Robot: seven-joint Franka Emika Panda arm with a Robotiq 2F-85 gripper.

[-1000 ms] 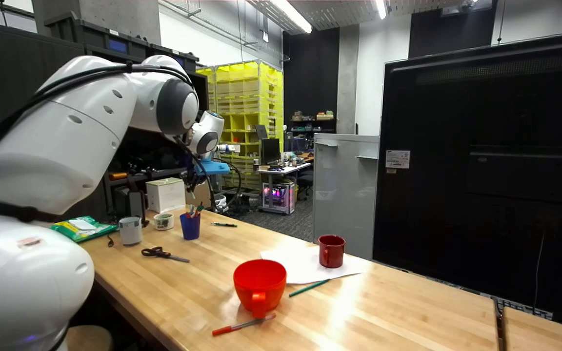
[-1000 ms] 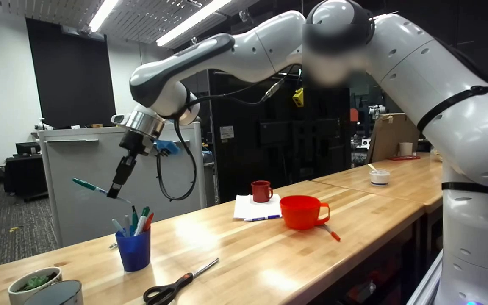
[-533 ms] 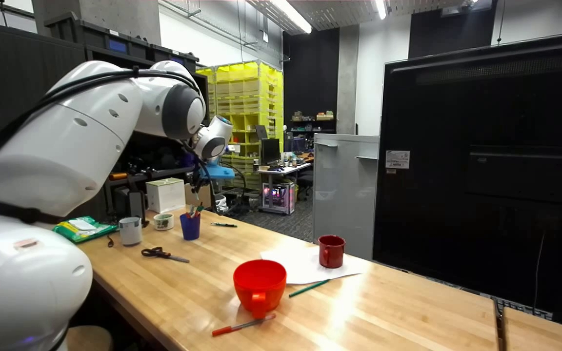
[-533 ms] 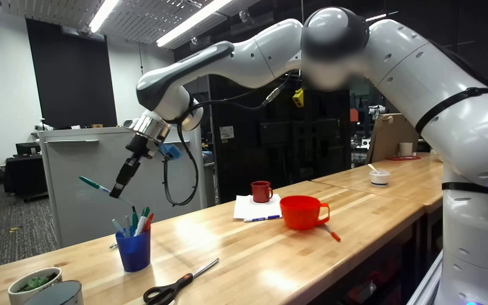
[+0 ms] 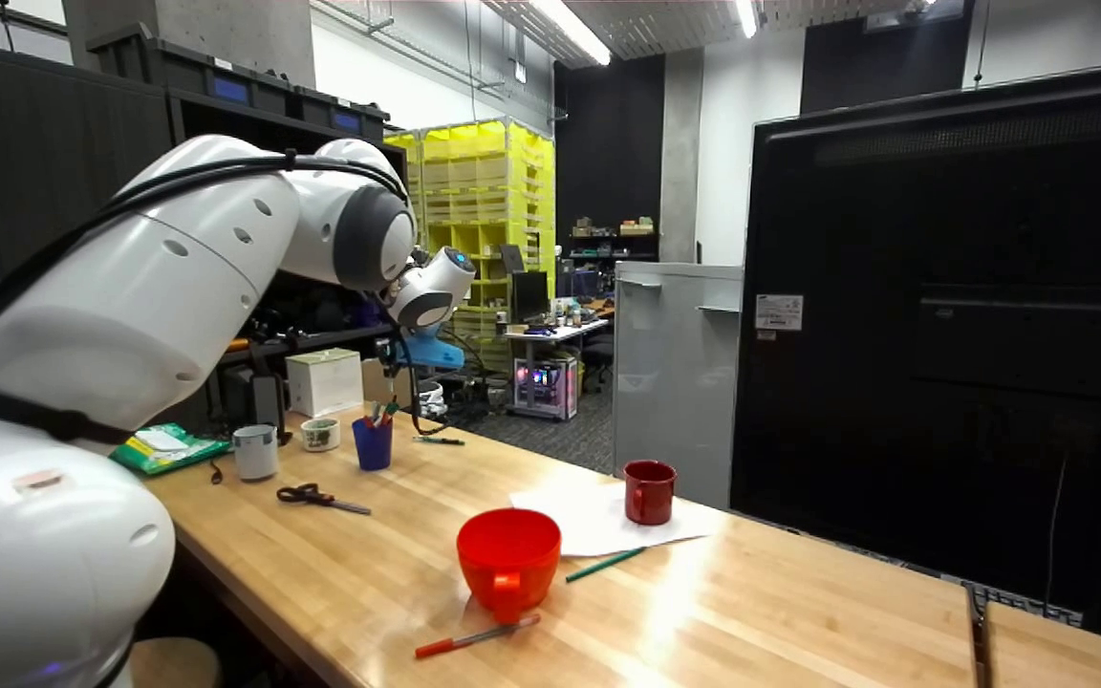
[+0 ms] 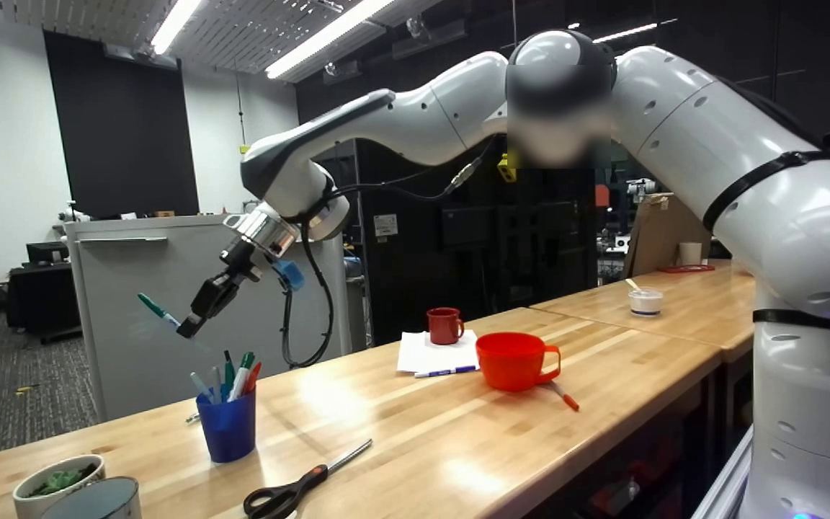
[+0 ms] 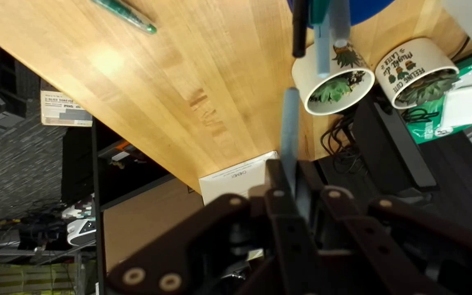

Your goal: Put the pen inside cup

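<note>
In an exterior view, gripper (image 6: 188,327) sits left of centre, fingers pinched together on the pen (image 6: 159,311). Pen is in the air, tilted, green cap toward upper left. Blue cup (image 6: 229,432) stands upright at lower left, below the pen and apart from it, other pens (image 6: 241,380) poking out. Scissors (image 6: 310,478) near the cup, bottom of frame.

In an exterior view, blue cup (image 5: 374,447) left of centre, gripper small and dark above it; pen too small to judge. Dark red mug (image 5: 651,502) and bright red bowl (image 5: 484,578) well apart from the cup, right and lower centre.

Wrist view: pen's blue-grey barrel sticks up from between the fingers, right of centre, looks snug. Blue cup cut off at top edge, its pens' ends close by in the frame.

Handling, my guess: light, stiff, smooth plastic, a bit slick, not fragile, so firm squeeze okay. May swivel in the narrow fingers if the end bumps the crowd. Part-way hold looks workable; nearer the cap would leave more barrel to drop in. Probably needs standing straighter before lowering.
</note>
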